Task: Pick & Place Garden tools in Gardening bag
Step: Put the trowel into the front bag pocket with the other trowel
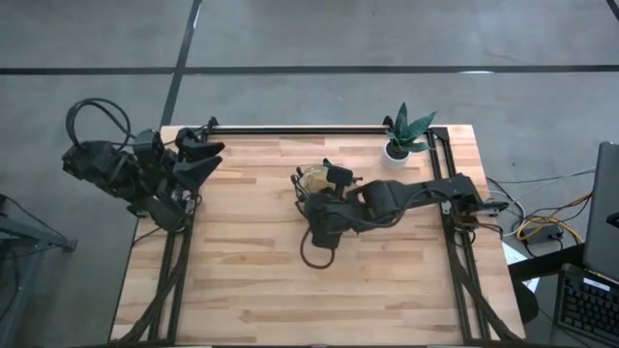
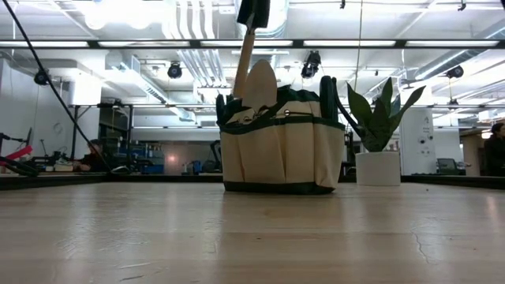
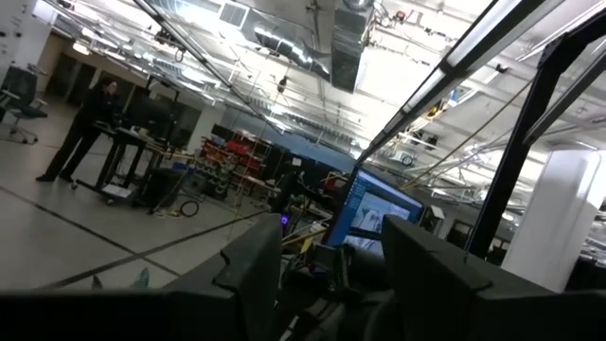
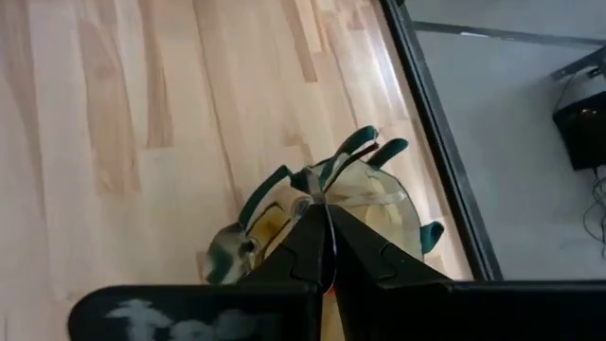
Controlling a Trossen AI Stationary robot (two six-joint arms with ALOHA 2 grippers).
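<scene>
Above the middle of the wooden table (image 1: 242,251), the right gripper (image 4: 325,248) is pinching a wooden-handled trowel (image 2: 254,79) blade-down over the tan gardening bag (image 2: 282,150), seemingly to lower it inside, while the left gripper (image 3: 327,260) is waiting, parted and empty, at the table's far left corner.

A green, pointed-leaf plant in a white pot (image 1: 404,141) stands at the far right corner of the light wooden plank desk (image 1: 242,261).

cloth bag (image 2: 282,154), matt wooden table (image 1: 251,261)
</scene>
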